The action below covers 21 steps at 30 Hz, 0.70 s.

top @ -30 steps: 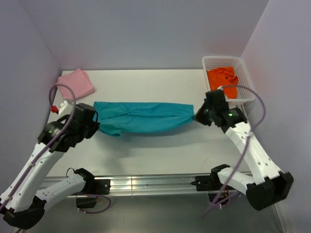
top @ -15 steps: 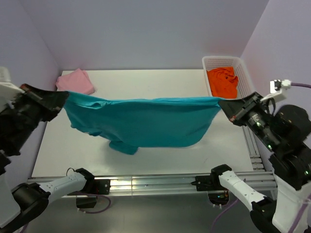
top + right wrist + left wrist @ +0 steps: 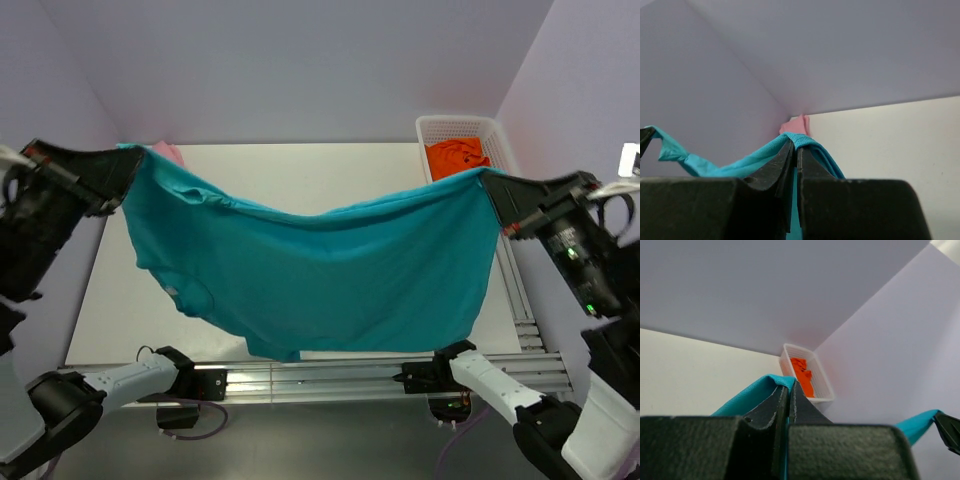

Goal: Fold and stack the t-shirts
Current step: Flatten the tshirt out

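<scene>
Aloft, left and right jaws each pinch the outspread teal t-shirt (image 3: pixel 330 270).

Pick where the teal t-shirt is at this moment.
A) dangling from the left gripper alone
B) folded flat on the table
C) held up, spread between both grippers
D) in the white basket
C: the left gripper and the right gripper each pinch one top corner of the teal t-shirt, which hangs spread between them.
</scene>
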Motion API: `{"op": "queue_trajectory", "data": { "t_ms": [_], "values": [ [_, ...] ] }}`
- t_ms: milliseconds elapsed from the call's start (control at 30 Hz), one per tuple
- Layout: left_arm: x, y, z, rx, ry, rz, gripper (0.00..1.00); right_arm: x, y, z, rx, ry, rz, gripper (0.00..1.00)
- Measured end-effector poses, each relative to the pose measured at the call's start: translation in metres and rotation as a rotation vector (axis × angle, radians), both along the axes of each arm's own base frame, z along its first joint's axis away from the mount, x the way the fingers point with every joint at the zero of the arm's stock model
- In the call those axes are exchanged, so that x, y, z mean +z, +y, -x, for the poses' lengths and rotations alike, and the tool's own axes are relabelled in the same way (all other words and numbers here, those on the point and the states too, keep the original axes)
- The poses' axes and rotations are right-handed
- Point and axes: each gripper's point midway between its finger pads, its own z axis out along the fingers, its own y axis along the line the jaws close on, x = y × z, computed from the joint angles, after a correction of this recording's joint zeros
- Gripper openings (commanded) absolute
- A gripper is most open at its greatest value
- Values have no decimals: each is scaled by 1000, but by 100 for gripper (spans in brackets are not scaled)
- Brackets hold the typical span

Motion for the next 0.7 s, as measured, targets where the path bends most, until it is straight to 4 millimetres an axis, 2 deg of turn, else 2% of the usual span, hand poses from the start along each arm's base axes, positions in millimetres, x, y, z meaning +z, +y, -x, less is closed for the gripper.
{"op": "queue_trajectory", "data": {
  "t_ms": [67, 133, 233, 300, 367, 400, 433, 533, 567, 600, 633, 667, 700],
  "values": [
    [-5, -8, -23, 30, 16, -23, 0, -9, 2, -24, -28, 45, 10, 0],
    [-19, -18, -55, 78, 54, -60, 0, -30, 8, -62, -65, 123, 30, 0],
    [-57, -36, -106, 152, 143, -141, 0, -90, 18, -124, -117, 298, 81, 0],
    [-98, -47, -147, 196, 219, -205, 0, -140, 23, -157, -148, 425, 123, 0],
    [-150, -48, -185, 240, 313, -264, 0, -199, 29, -193, -179, 556, 163, 0],
    [-187, -44, -208, 271, 382, -299, 0, -232, 30, -208, -194, 627, 187, 0],
    [-218, -36, -225, 301, 438, -323, 0, -262, 31, -220, -208, 688, 208, 0],
    [-332, -8, -277, 372, 664, -400, 1, -347, 27, -253, -267, 882, 262, 0],
    [-360, 0, -292, 388, 720, -411, 2, -367, 26, -265, -290, 922, 272, 0],
    [-398, 9, -310, 405, 804, -429, 21, -389, 24, -280, -312, 969, 282, 0],
    [-427, 17, -331, 418, 871, -440, 30, -410, 24, -295, -328, 1008, 292, 0],
    [-451, 21, -357, 427, 913, -435, 32, -429, 24, -314, -348, 1045, 301, 0],
    [-478, 24, -384, 431, 950, -433, 62, -445, 25, -337, -362, 1068, 305, 9]
  ]
}}
